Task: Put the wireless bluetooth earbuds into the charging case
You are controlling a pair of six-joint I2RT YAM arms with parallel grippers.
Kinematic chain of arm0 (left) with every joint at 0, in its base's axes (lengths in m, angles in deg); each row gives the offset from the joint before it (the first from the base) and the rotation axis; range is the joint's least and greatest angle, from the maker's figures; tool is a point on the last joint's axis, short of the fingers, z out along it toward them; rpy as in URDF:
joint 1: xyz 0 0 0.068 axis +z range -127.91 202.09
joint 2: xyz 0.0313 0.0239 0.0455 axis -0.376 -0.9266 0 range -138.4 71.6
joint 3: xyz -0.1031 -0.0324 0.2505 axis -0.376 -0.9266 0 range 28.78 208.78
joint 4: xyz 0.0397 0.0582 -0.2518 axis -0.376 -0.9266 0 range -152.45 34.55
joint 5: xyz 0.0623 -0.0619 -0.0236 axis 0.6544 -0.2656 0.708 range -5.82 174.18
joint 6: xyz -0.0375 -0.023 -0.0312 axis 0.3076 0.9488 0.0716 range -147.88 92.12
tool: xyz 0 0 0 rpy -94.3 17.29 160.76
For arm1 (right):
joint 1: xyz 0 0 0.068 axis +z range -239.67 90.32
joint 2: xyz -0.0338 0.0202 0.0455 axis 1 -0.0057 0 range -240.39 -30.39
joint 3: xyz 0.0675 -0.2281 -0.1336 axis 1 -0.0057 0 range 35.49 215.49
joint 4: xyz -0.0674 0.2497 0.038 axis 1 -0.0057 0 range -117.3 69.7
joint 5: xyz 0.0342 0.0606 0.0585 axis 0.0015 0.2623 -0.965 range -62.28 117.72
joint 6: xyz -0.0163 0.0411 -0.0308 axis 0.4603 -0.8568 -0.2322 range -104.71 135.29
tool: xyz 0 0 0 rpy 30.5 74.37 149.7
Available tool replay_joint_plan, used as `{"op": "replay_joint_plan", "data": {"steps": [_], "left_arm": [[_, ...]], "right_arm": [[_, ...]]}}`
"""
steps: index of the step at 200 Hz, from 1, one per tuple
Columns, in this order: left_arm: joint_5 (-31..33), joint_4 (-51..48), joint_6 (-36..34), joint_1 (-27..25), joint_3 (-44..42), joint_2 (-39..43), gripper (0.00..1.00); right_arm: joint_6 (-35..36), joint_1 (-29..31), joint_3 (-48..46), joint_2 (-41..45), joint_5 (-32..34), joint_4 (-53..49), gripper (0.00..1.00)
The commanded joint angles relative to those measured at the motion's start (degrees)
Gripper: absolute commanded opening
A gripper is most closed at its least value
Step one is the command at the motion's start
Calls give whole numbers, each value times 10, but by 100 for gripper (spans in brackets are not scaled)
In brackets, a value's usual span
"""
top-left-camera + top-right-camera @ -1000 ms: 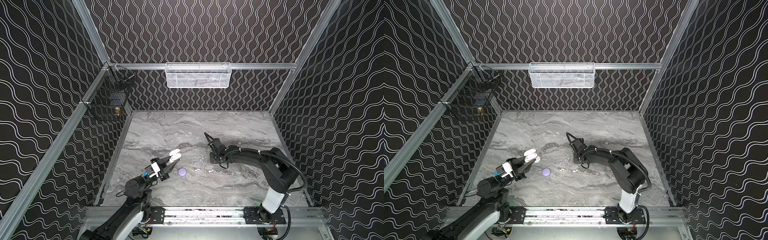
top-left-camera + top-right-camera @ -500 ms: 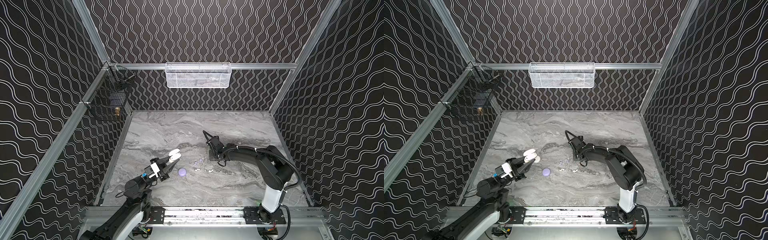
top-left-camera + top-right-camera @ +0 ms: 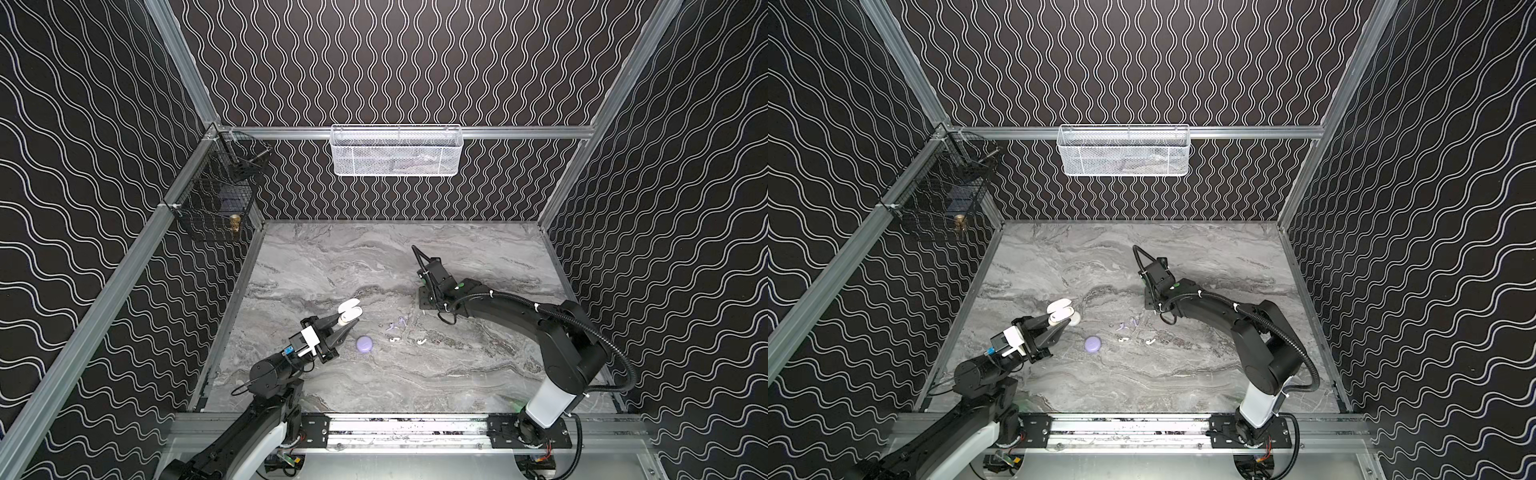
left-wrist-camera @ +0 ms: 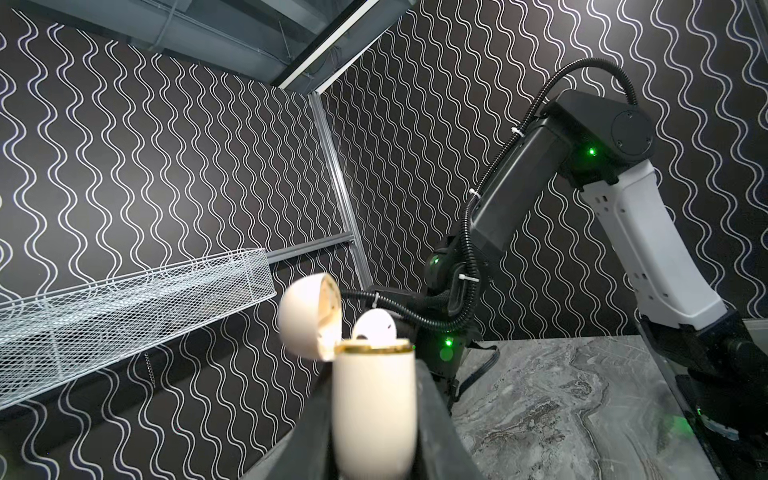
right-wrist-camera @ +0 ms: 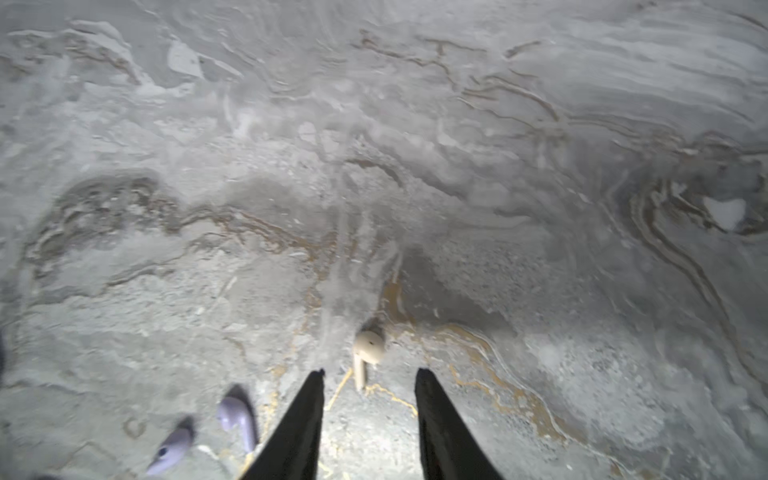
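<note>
Left end effector (image 3: 348, 322) is clenched on the white charging case (image 4: 374, 399), whose lid is open with a seated earbud (image 4: 374, 328) inside. Right end effector (image 5: 370, 372) is released, jaws apart, tips beside a loose white earbud (image 5: 368, 351) on the bench (image 3: 415, 382). Lavender earbuds (image 3: 395, 325) lie at two o'clock from the lavender case (image 3: 364, 344).

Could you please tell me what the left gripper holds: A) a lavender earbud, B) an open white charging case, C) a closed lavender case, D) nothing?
B: the left gripper is shut on the open white charging case, with a white earbud seated in it.
</note>
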Motion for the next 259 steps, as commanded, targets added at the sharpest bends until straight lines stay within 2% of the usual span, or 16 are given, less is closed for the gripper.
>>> {"op": "replay_joint_plan", "data": {"steps": [1, 39, 99, 194, 259], "left_arm": [[-3, 32, 5, 1, -3, 0, 0], [-4, 32, 8, 2, -3, 3, 0], [-2, 17, -1, 2, -1, 0, 0], [-4, 9, 3, 2, 1, 4, 0], [-3, 0, -3, 2, 6, 1, 0]], "right_arm": [[18, -1, 35, -31, -29, -44, 45], [45, -3, 83, -81, -46, -92, 54], [63, -6, 101, -129, -73, -116, 54], [60, -10, 74, -121, -56, -97, 46], [59, -13, 56, -118, -62, -83, 34]]}}
